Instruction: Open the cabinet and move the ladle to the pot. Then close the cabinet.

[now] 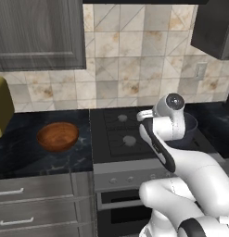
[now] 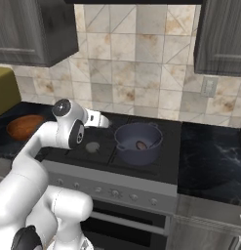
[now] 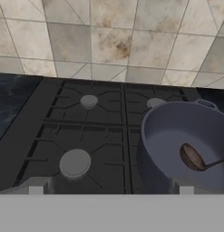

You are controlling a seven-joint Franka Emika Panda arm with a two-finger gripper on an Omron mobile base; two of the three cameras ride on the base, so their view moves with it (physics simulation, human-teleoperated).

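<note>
One ladle (image 3: 195, 158) lies inside the pot (image 3: 177, 131) on the stove (image 3: 86, 136).

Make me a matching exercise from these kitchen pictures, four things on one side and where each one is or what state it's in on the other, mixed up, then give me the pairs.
Things:
1. ladle
2. pot
3. wooden bowl
4. cabinet

Places or states:
A. on the dark counter, left of the stove
B. lying inside the pot
C. on the wall, door shut
D. on a right-hand stove burner

Pairs: 1-B, 2-D, 3-A, 4-C
</note>
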